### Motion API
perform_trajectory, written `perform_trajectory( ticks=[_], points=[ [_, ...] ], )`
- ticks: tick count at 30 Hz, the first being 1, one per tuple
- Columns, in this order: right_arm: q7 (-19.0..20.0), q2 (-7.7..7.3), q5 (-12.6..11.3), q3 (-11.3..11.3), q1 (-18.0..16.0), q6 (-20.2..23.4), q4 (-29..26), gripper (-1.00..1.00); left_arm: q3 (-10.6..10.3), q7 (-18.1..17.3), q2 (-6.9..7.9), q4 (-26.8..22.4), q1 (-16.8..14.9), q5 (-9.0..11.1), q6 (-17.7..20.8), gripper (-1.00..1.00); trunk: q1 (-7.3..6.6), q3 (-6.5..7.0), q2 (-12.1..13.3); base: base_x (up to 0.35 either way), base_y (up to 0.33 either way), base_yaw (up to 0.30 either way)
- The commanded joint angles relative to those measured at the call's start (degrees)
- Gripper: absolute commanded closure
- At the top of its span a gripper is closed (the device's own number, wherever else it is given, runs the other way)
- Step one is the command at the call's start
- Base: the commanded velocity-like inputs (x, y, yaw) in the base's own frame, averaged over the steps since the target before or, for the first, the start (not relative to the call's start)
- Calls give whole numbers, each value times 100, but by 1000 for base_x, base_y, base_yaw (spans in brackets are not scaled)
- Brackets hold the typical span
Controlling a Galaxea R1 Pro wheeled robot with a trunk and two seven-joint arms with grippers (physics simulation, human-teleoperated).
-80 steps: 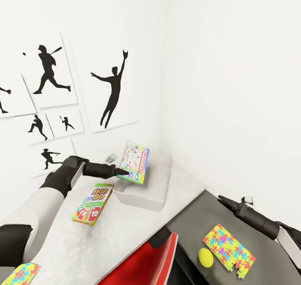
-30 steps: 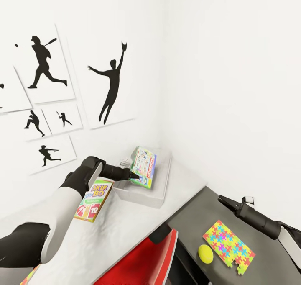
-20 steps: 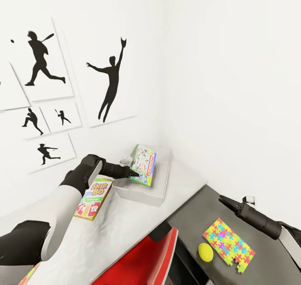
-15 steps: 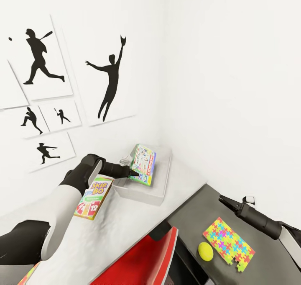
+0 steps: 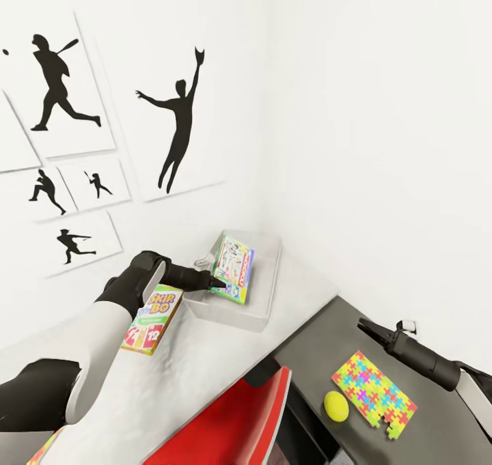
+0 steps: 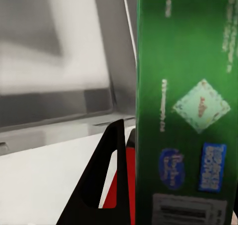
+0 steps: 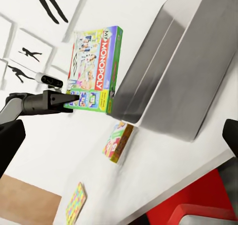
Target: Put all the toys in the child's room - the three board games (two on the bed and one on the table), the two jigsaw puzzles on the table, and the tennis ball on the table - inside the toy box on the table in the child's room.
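Observation:
My left gripper [image 5: 219, 284] is shut on the lower corner of a Monopoly board game [image 5: 233, 266]. The box stands tilted on edge over the near left part of the light grey toy box [image 5: 260, 300] in the corner of the white table [image 5: 205, 362]. In the left wrist view its green narrow side stands beside one black finger [image 6: 106, 180]. A Skip-Bo board game [image 5: 152, 310] lies flat beside my left forearm. One jigsaw puzzle [image 5: 373, 394] and the tennis ball [image 5: 335, 405] lie on the dark grey cabinet [image 5: 321, 345], just below my open right gripper [image 5: 364, 327]. Another puzzle [image 5: 41, 451] peeks in at the table's near edge.
A red chair [image 5: 225, 424] stands between the table and the cabinet, close in front of me. White walls meet right behind the toy box, with black silhouette posters [image 5: 178, 120] on the left one. The right wrist view looks across the toy box [image 7: 168, 86] toward the held game [image 7: 94, 69].
My left gripper carried the Monopoly box to the right over the toy box and tipped it more upright. The view has shifted slightly. The right arm has held still.

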Motion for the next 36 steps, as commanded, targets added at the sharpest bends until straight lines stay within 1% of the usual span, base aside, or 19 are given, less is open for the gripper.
perform_trajectory(
  ticks=[1, 15, 24, 26, 31, 36],
  points=[
    [4, -2, -32, 2, -4, 48, 0, -100, -21, 2, 6, -5, -6, 33, 37, 100, 3, -22, -13, 0, 0, 0],
    [4, -2, -34, 2, -4, 48, -4, -100, -14, 1, -6, -5, -11, 31, 48, 100, 3, -150, -13, 0, 0, 0],
    [4, 1, -26, 2, -4, 30, -2, -100, -18, 58, -46, -37, -14, 33, 59, 100, 3, -167, -13, 0, 0, 0],
    [-18, 67, -34, -33, 6, 79, 53, -100, -31, 71, -69, -49, -15, 24, 67, 100, 3, -167, -13, 0, 0, 0],
    [-42, 74, -32, -33, 7, 79, 45, -100, -32, 71, -71, -49, -15, 23, 66, 100, 3, -167, -13, 0, 0, 0],
    [-77, -6, -33, -39, 12, 75, 45, -100, -26, 71, -54, -49, -15, 23, 65, 100, 3, -167, -13, 0, 0, 0]
  ],
)
